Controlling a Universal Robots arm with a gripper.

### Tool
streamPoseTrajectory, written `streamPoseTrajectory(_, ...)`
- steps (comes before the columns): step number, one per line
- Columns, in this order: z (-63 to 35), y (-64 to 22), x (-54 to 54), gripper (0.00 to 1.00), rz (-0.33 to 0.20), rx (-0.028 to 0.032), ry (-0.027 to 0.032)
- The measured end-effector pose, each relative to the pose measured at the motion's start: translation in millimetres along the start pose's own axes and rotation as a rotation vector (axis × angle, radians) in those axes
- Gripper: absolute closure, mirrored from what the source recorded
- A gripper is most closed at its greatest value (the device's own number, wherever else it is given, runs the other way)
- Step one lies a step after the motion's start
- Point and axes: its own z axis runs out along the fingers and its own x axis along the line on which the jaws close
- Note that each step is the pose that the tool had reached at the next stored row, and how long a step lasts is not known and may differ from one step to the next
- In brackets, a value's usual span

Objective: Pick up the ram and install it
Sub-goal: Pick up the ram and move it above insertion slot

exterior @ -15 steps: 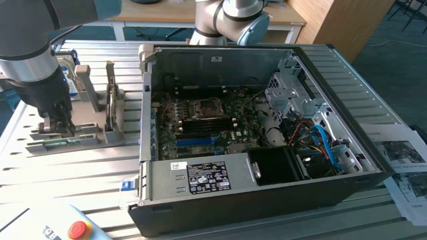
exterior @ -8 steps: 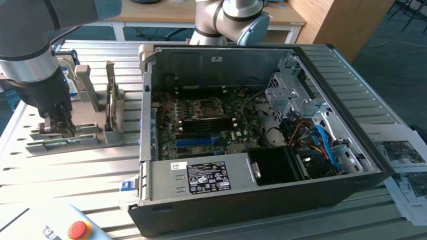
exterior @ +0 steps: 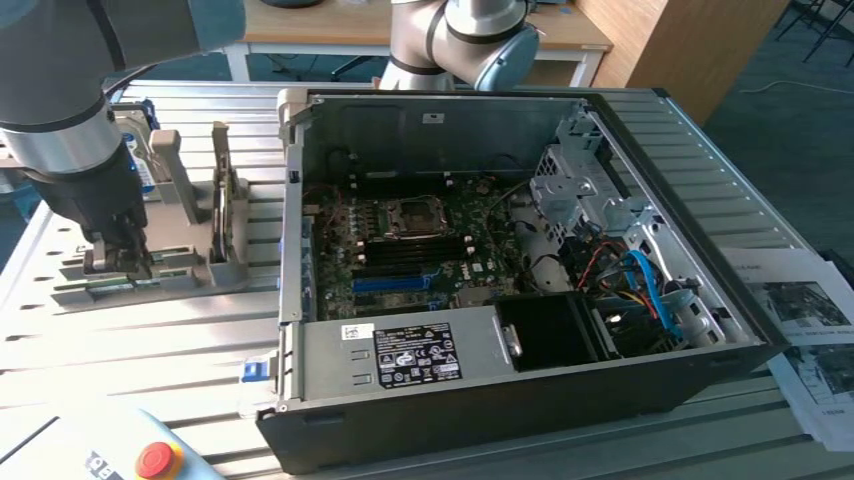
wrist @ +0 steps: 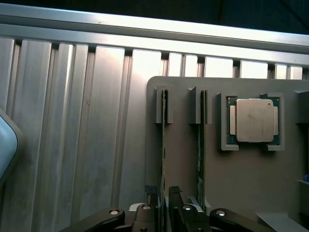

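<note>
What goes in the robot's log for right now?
fingers: open, either side of ram | ram: slotted in grey holder | not lifted yet

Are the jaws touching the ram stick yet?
Cannot tell. In the wrist view the gripper has its jaws either side of the ram stick, but the edges there are in shadow and show neither contact nor a gap.

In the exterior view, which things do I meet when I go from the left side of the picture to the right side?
The robot's dark hand → the open black metal computer case → the printed white paper sheets.
</note>
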Motion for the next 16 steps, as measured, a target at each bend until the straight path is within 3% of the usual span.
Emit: streamPoseTrajectory(16,4.2,-0.4,-2.4,0.76,0.000,0.0001,-0.0001)
